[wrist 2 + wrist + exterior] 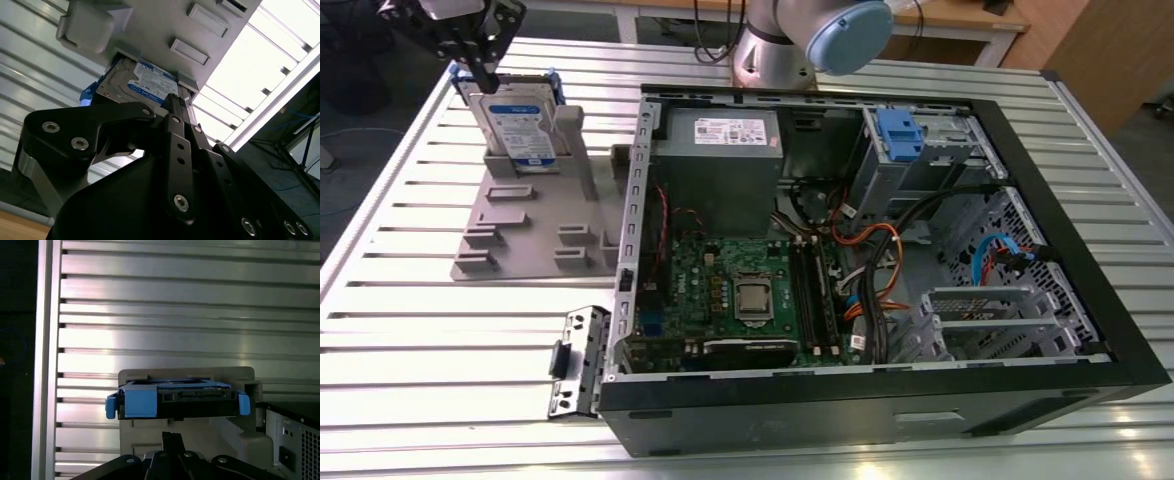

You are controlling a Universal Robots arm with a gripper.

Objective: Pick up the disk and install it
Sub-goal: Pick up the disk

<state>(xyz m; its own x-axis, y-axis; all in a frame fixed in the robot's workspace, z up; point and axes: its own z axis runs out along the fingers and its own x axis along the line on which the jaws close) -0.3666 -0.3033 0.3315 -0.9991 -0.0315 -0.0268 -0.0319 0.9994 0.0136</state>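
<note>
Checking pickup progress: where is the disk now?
The disk stands upright in the grey fixture, on the exterior view's left of the computer case, gripper at its top.

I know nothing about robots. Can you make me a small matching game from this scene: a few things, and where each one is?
Things:
1. disk
2. gripper
3. green circuit board

Places:
A. lying flat inside the open computer case
B. standing upright in the grey holder
C. close over the disk's top edge

Pairs: 1-B, 2-C, 3-A.
</note>
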